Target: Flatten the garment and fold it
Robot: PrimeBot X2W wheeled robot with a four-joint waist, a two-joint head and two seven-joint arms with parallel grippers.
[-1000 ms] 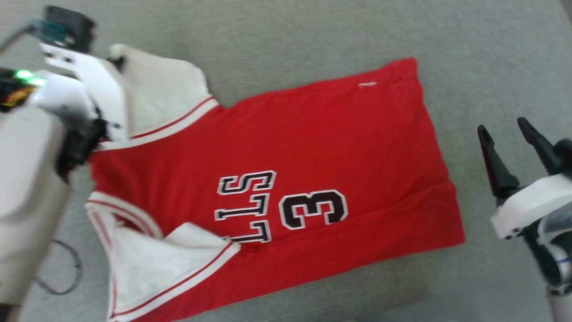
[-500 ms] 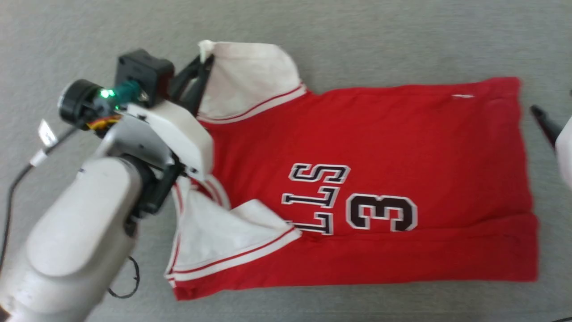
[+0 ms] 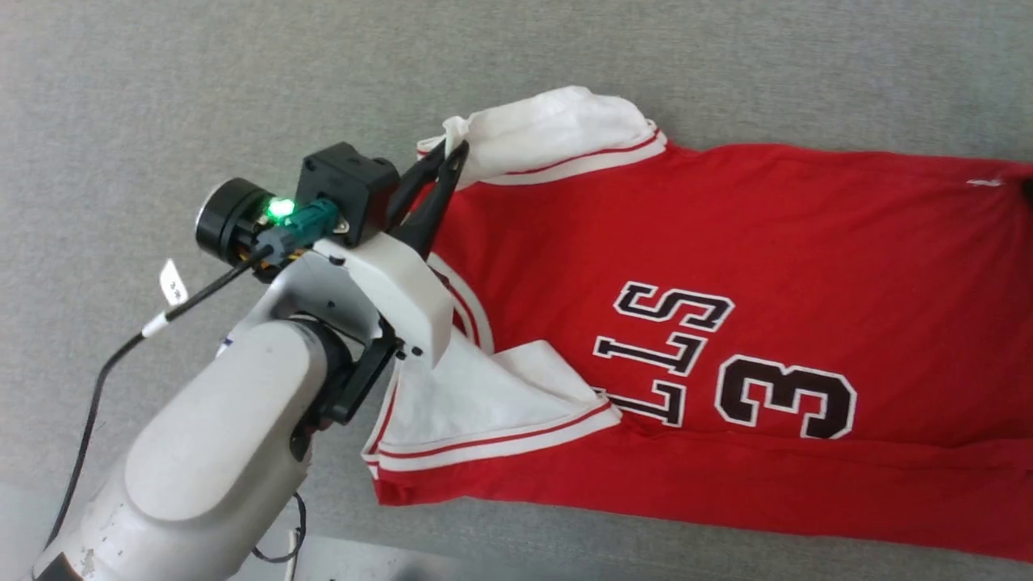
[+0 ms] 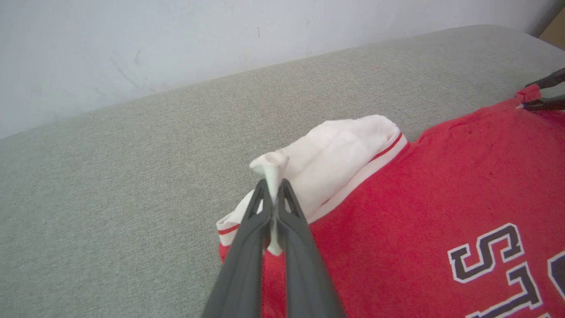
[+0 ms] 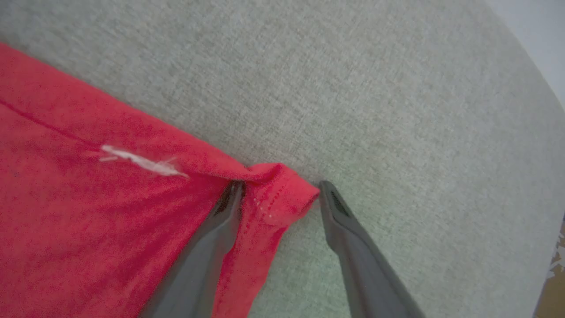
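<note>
The garment (image 3: 726, 242) lies print-up on the grey bench (image 3: 202, 97), its near sleeve (image 3: 500, 395) flopped over the lettering. My left jaws are clamped on a pinch of the garment's far sleeve (image 3: 557, 121). My right jaws stand open astride its far hem corner (image 5: 278, 190), one side over the cloth, the other just off it. As I judge it, I should close on that corner, then lift both ends together and fold the far side over toward the near side. My left forearm (image 3: 210, 452) reaches in past the garment's collar end, slanting toward that sleeve.
</note>
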